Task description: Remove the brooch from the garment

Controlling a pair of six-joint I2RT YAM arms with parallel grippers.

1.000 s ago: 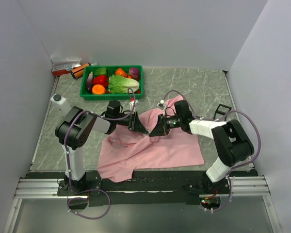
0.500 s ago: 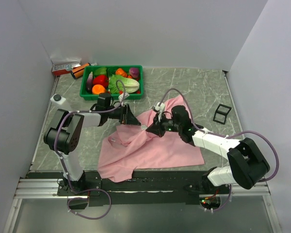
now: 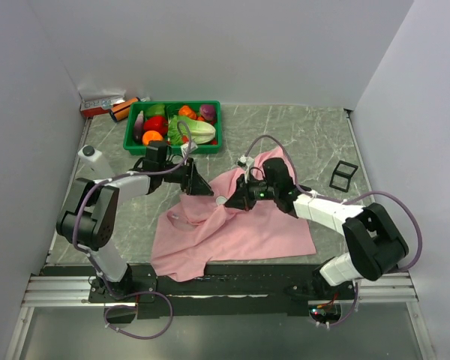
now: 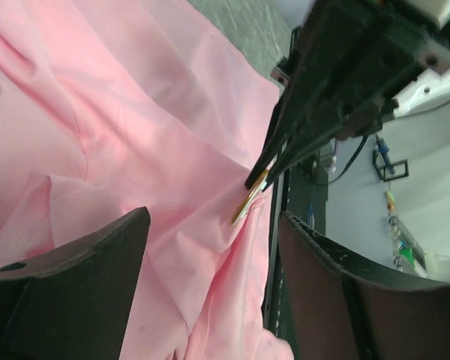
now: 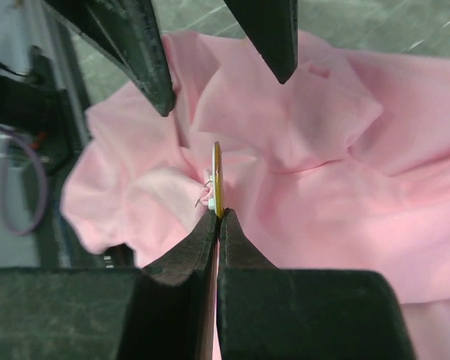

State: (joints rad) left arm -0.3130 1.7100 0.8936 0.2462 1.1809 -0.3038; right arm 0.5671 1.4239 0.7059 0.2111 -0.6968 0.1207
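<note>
The pink garment [image 3: 247, 225] lies crumpled on the table's near middle. The brooch [image 3: 220, 200] is a thin round disc with a gold rim. My right gripper [image 3: 232, 201] is shut on its edge, seen edge-on in the right wrist view [image 5: 217, 180], with a bunch of cloth still drawn up against its pin side. My left gripper [image 3: 202, 187] is open and empty, just left of the brooch and over the garment's upper left edge. In the left wrist view the brooch [image 4: 249, 199] sits ahead between my spread fingers [image 4: 75, 285], with the garment [image 4: 97, 112] below.
A green basket [image 3: 132, 145] of toy vegetables stands at the back left. A red box [image 3: 99, 104] and an orange can lie to the left of it. A white object [image 3: 94, 157] sits at the left edge. A small black frame [image 3: 343, 174] lies at the right.
My left gripper has drawn back to the left, away from the right gripper. The right arm has shifted its elbow while staying shut on the brooch, whose pale face now shows from above.
</note>
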